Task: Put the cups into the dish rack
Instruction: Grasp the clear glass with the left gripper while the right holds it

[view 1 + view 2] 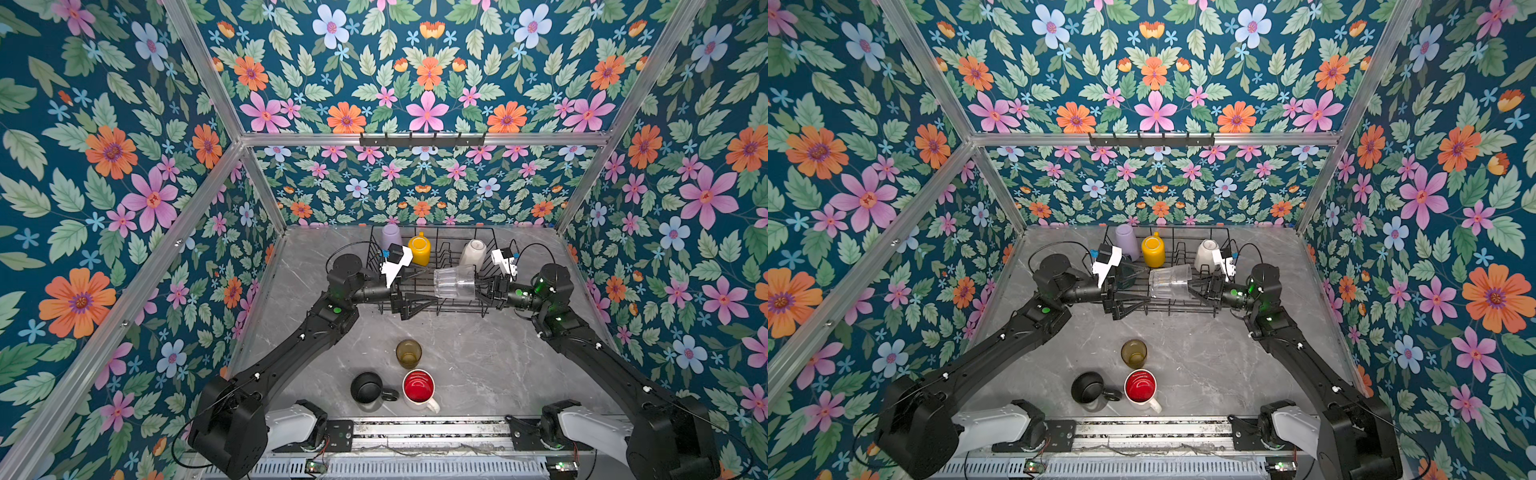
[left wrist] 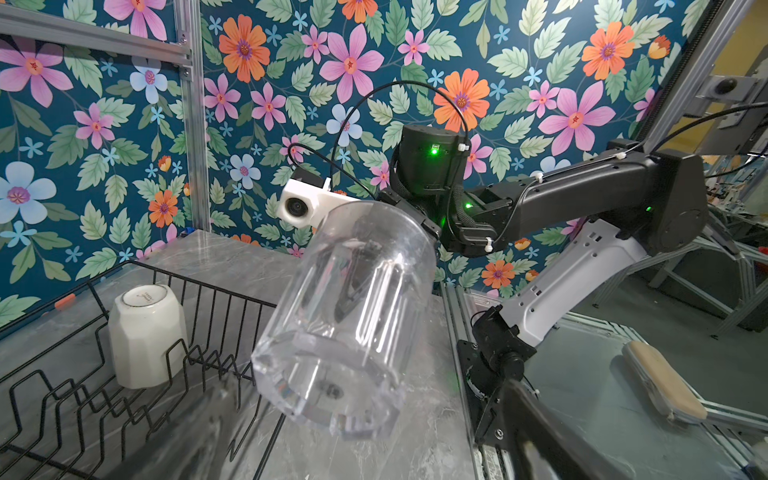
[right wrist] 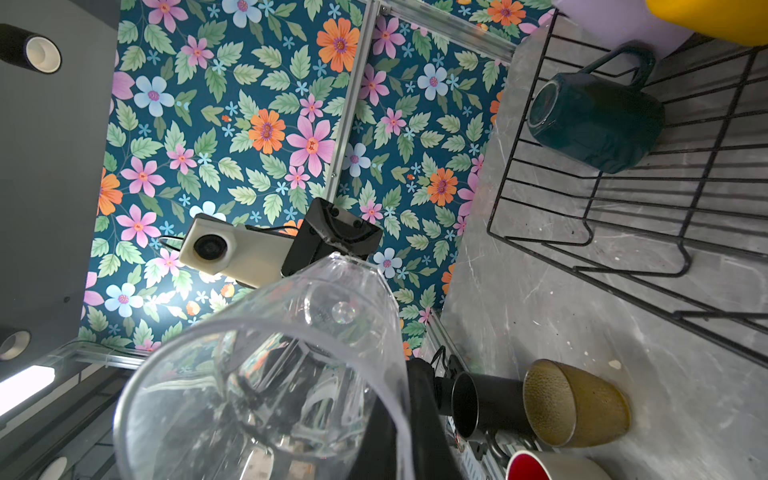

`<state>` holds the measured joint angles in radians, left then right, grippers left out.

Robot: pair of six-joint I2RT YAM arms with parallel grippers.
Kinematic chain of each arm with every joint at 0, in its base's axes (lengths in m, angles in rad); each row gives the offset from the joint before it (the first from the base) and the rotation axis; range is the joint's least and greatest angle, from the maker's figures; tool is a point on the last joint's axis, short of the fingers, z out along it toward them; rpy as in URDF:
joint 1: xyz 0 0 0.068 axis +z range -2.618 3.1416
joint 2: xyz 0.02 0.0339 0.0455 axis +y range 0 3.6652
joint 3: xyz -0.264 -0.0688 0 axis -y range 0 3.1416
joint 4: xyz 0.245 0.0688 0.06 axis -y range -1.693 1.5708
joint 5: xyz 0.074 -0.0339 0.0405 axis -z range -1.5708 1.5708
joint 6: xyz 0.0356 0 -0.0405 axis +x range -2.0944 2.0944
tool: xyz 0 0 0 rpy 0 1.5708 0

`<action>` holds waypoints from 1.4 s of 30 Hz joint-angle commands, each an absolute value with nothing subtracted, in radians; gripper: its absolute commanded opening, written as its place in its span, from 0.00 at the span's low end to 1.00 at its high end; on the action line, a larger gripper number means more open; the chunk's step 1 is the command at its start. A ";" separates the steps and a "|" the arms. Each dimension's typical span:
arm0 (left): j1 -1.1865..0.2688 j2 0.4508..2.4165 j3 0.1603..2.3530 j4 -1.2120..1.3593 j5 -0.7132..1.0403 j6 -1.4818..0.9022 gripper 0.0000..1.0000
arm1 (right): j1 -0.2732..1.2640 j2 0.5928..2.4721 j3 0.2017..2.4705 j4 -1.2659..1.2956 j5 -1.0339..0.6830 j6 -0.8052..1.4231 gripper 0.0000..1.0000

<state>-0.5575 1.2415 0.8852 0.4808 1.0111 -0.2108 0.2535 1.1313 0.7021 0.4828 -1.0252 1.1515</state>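
Observation:
My right gripper (image 1: 478, 286) is shut on the rim of the clear glass (image 1: 455, 282), one finger inside and one outside. The glass lies on its side in the air over the right half of the black wire dish rack (image 1: 440, 309), base pointing left; the left wrist view shows the clear glass (image 2: 345, 320) close up. My left gripper (image 1: 419, 306) is open and empty at the rack's front left, just short of the glass's base. Upside down in the rack stand a lilac tumbler (image 1: 391, 237), a yellow mug (image 1: 419, 249), a cream-white mug (image 1: 473, 252) and a teal mug (image 3: 598, 120).
On the grey marble table in front of the rack stand an amber glass (image 1: 408, 353), a black mug (image 1: 366, 387) and a red-inside white mug (image 1: 418, 386), all upright and close together. Flowered walls close in the back and both sides. The arm bases' rail runs along the front edge.

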 commanded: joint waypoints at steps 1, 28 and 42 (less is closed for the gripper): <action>-0.557 1.249 0.896 0.524 1.038 -0.224 1.00 | 0.276 1.138 0.720 0.549 -1.042 1.154 0.00; -0.558 1.322 0.910 0.727 1.124 -0.372 0.97 | 0.385 1.256 0.749 0.809 -1.049 1.285 0.00; -0.563 1.335 0.917 0.765 1.144 -0.406 0.86 | 0.405 1.285 0.764 0.838 -1.048 1.299 0.00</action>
<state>-0.5636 1.3354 0.9115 0.7193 1.1244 -0.3927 0.4019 1.2835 0.7563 0.7586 -1.0431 1.2823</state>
